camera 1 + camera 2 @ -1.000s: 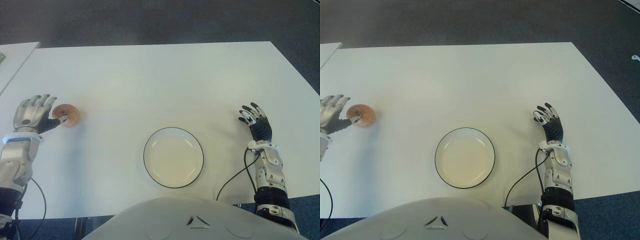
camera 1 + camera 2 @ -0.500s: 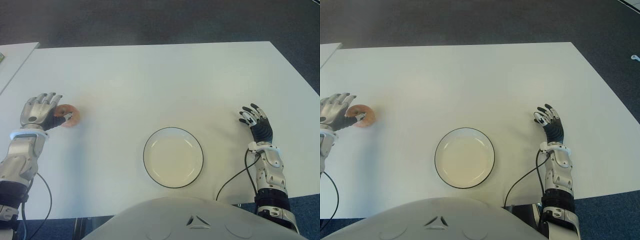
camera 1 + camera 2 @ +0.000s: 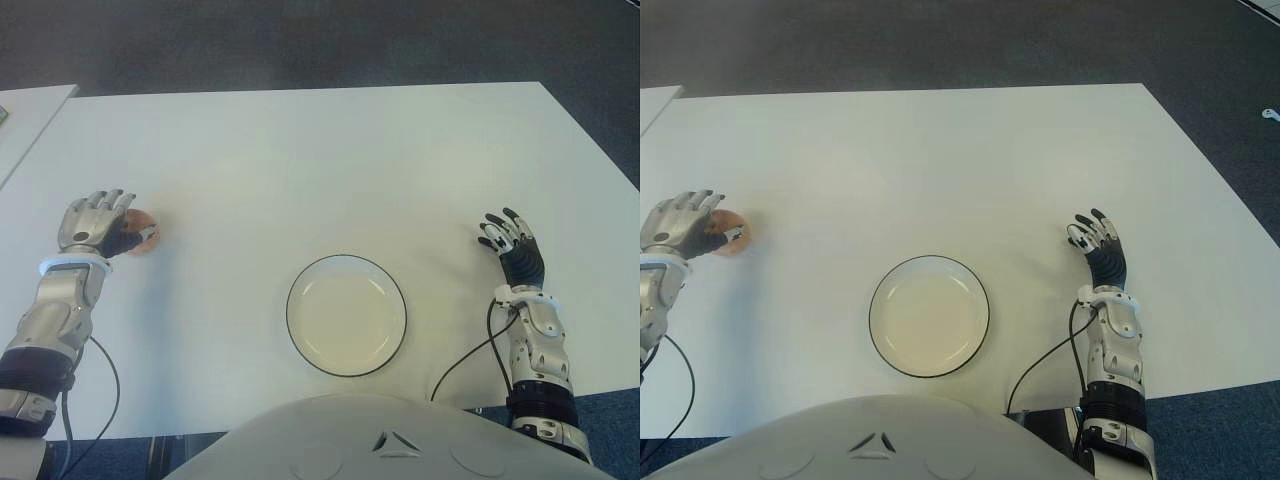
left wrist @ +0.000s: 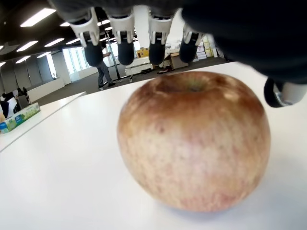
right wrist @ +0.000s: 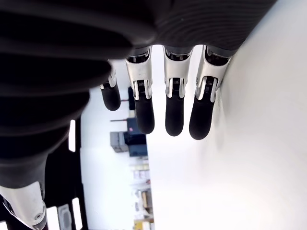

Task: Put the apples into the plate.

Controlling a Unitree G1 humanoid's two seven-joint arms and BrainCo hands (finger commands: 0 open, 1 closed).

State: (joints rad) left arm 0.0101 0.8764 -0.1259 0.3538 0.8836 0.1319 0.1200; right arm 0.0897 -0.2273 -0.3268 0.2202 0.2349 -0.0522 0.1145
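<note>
Left robot hand (image 3: 98,224) arches over the apple (image 4: 194,143), fingers unclosed.

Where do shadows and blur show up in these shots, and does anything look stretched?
Left wrist view: the apple looms large and bulging, a soft shadow beneath it, the left robot hand dark and blurred at the frame edge. Right wrist view: the right robot hand is a blurred dark mass against the bright table. Eye views: even light, faint shadow inside the plate.
</note>
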